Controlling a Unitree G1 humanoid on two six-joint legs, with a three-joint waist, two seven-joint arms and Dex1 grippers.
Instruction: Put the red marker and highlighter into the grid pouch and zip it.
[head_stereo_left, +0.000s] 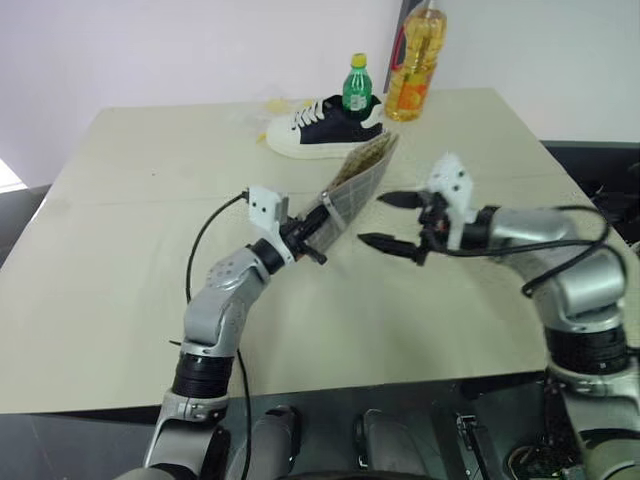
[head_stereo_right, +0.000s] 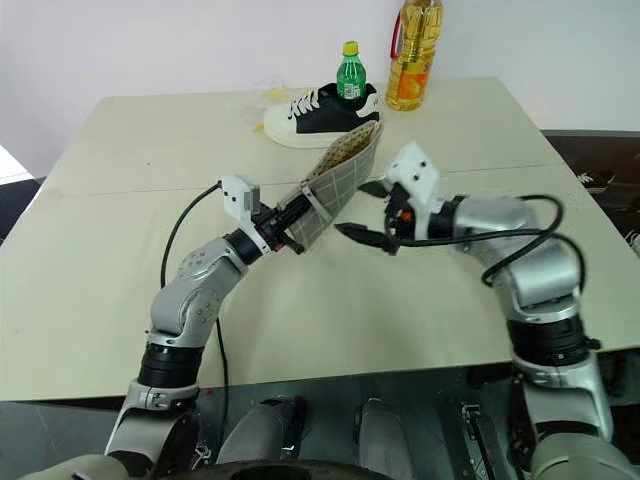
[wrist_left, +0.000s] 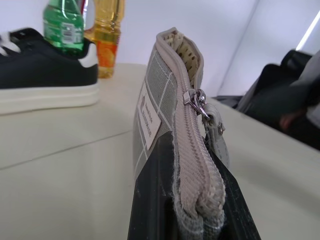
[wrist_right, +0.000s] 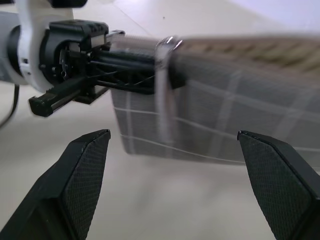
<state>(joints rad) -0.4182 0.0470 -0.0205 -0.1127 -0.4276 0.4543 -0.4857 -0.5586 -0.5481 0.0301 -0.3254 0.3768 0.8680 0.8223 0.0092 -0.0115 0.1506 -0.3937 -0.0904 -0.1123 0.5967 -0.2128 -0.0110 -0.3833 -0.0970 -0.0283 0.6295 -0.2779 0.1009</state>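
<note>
Right now the left gripper (head_stereo_left: 312, 243) is holding the grid pouch (head_stereo_left: 358, 186) up off the tabletop (head_stereo_left: 120, 250), its jaws clamped together on the pouch's lower end, near the middle of the frame. The pouch is slanting upward toward the upper right, with its far end gaping open and a dotted lining showing inside. In the left wrist view the zip pull (wrist_left: 199, 101) is sitting partway along the zipper, and a small white label (wrist_left: 148, 120) is showing on the pouch's side. The right gripper (head_stereo_left: 385, 220) is hovering just to the right of the pouch, its jaws spread wide apart and gripping nothing. At the top of the frame, on the far part of the tabletop, a black and white sneaker (head_stereo_left: 322, 126) is lying beside a green bottle (head_stereo_left: 357, 84) and a bottle of yellow oil (head_stereo_left: 415, 62).
</note>
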